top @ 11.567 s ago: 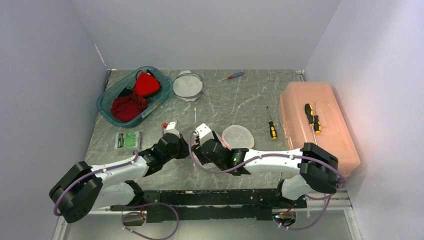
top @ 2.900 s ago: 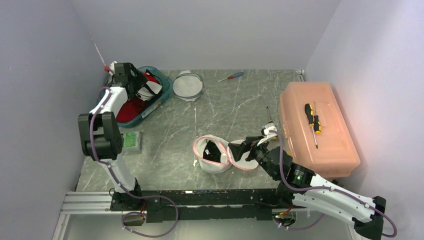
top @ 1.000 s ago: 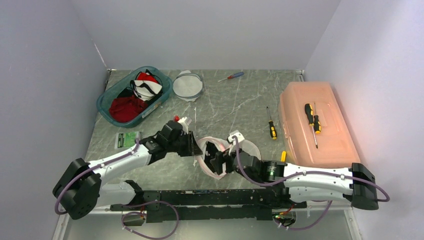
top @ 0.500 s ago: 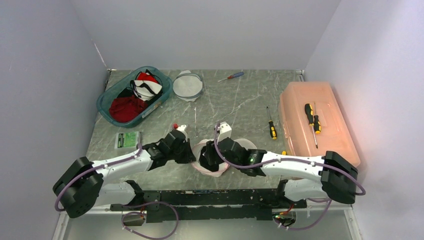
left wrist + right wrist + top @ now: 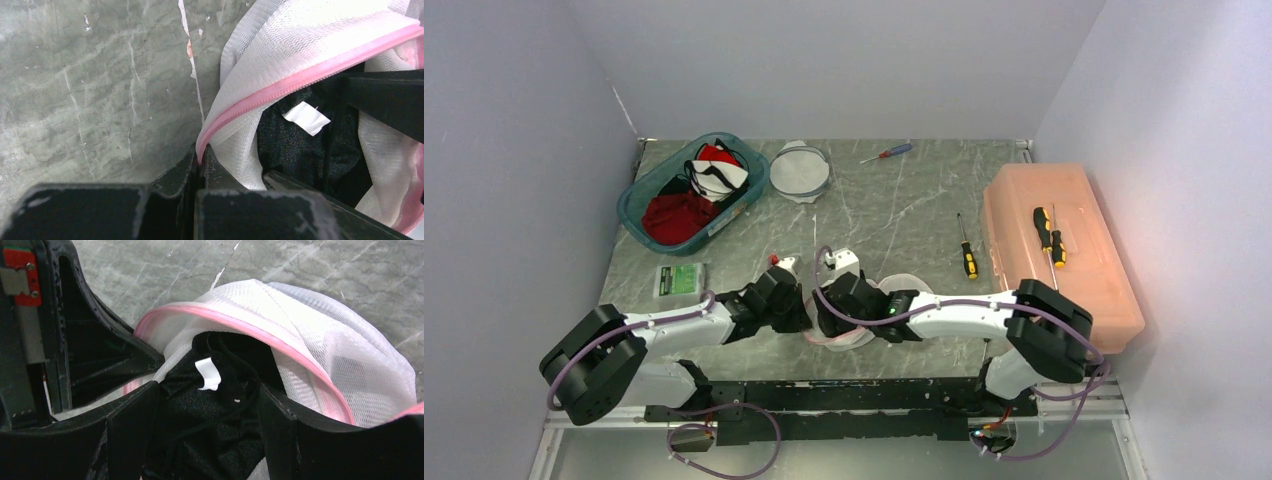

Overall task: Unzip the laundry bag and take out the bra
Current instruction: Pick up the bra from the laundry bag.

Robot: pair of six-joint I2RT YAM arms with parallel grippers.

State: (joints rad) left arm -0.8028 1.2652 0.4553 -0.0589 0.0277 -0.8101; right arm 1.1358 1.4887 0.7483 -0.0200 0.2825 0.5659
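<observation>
The white mesh laundry bag point(image 5: 906, 287) lies unzipped near the table's front centre, its pink zipper rim point(image 5: 280, 90) gaping. My left gripper point(image 5: 200, 157) is shut on that rim at the bag's left edge point(image 5: 802, 320). Inside the bag lies the black bra point(image 5: 210, 420) with a white label point(image 5: 207, 374). My right gripper point(image 5: 207, 392) is open and reaches into the bag's mouth point(image 5: 829, 318), one finger on either side of the bra cloth. The bra point(image 5: 295, 145) also shows past the rim in the left wrist view.
A teal basket point(image 5: 639, 215) of red and black clothes stands at the back left, with a round mesh bag point(image 5: 799, 170) beside it. A green packet point(image 5: 680, 280) lies on the left. Screwdrivers point(image 5: 967, 258) point(image 5: 886, 153) lie near an orange box point(image 5: 1074, 290) on the right.
My left gripper has shut on the bag's pink rim. My right arm has swung left and its open gripper has gone into the bag over the bra.
</observation>
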